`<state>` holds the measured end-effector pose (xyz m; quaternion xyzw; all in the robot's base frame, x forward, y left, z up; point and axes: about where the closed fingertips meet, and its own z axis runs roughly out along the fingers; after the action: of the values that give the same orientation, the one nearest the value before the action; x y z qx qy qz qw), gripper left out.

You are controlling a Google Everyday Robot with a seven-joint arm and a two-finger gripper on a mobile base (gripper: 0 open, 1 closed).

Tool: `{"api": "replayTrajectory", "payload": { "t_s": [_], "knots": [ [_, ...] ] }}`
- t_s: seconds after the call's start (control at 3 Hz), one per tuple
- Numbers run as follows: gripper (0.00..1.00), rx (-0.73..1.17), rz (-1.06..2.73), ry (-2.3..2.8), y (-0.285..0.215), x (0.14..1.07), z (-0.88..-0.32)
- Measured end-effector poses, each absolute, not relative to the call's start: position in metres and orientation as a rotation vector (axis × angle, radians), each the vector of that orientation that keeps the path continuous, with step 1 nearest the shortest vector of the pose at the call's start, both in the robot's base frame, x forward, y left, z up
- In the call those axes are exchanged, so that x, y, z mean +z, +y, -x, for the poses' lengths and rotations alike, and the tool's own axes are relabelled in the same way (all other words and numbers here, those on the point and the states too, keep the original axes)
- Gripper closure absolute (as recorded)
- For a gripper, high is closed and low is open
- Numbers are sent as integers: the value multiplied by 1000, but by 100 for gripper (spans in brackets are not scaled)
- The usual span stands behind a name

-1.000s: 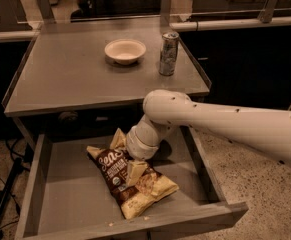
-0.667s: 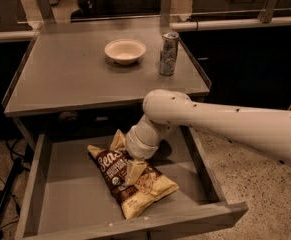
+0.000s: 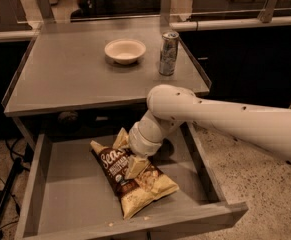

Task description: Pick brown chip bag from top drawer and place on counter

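Single high view, in front of the top drawer [image 3: 67,194], looking down and forward at the counter [image 3: 70,84]

Camera sits above counter height on the drawer's open side and is pitched steeply down, close in: the drawer's front board runs along the bottom frame edge, the counter fills the upper middle, and the dark cabinets [image 3: 250,59] behind the counter reach the top edge. The counter sits left of frame centre, with floor visible to the right of the drawer. The arm [image 3: 235,121] enters from the right edge below counter level and crosses the drawer's right wall. The gripper [image 3: 135,167] is down on the brown chip bag [image 3: 137,186] at mid-drawer, near frame centre
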<state>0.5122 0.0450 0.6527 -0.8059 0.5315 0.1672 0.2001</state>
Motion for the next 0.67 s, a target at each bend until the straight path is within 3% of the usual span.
{"api": "replayTrajectory", "payload": {
  "t_s": [0.67],
  "knots": [
    [100,423,2256,1459,34,690,-519]
  ]
}}
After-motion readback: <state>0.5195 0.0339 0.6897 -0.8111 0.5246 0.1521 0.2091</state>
